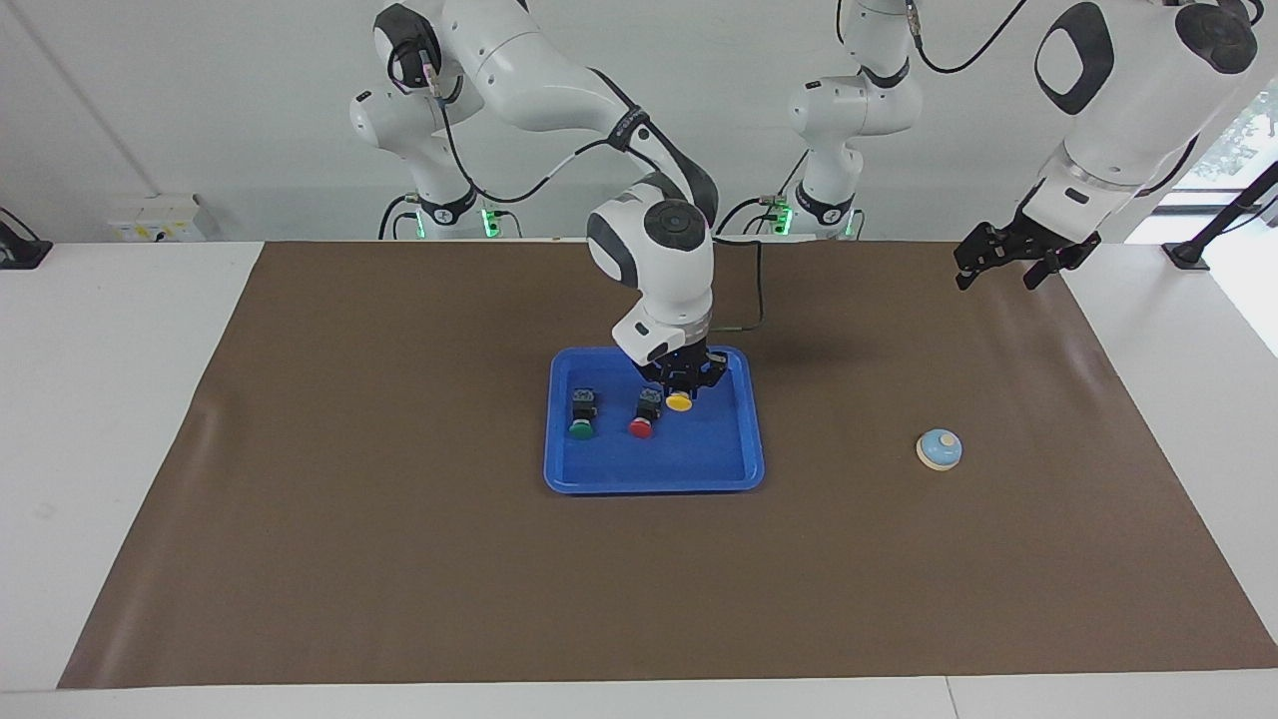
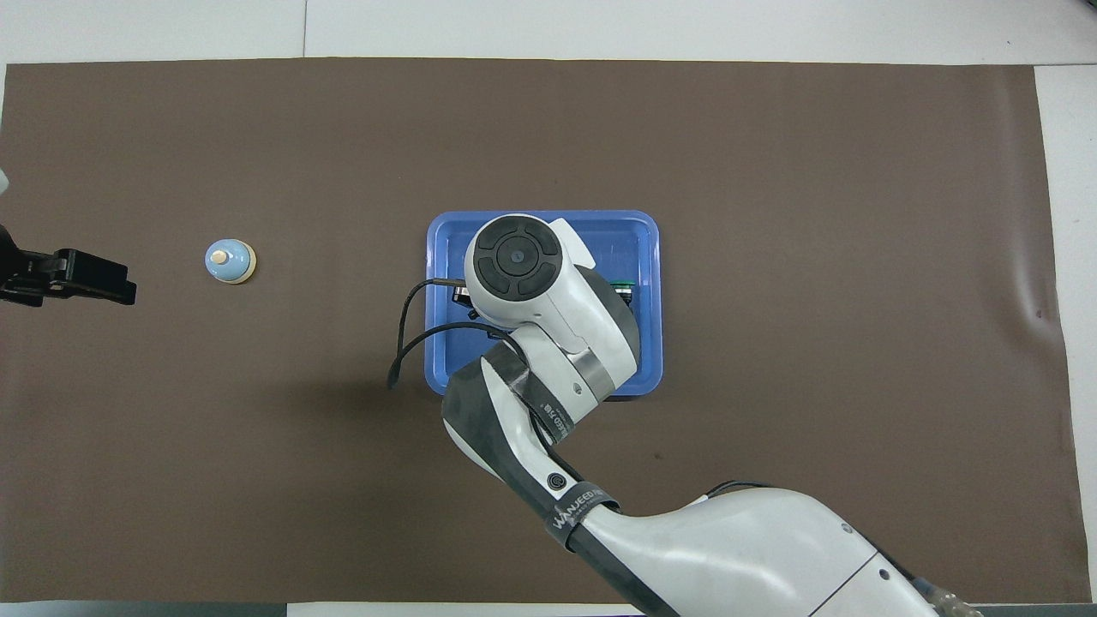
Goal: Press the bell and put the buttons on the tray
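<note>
The blue tray (image 1: 699, 454) lies mid-mat. In it stand the green button (image 1: 581, 426) and the red button (image 1: 640, 427), side by side. My right gripper (image 1: 682, 387) hangs low over the tray beside the red button, toward the left arm's end, shut on the yellow button (image 1: 680, 401). The light-blue bell (image 1: 940, 448) sits on the mat toward the left arm's end. My left gripper (image 1: 998, 278) waits open, raised over that end's mat edge. In the overhead view the right arm hides most of the tray (image 2: 638, 240); the bell (image 2: 230, 260) and left gripper (image 2: 103, 278) show.
A brown mat (image 1: 399, 559) covers the table, with white table surface (image 1: 110, 419) around it. A black cable (image 2: 403, 343) from the right wrist loops out past the tray's edge. Only a sliver of the green button (image 2: 623, 281) peeks out beside the arm.
</note>
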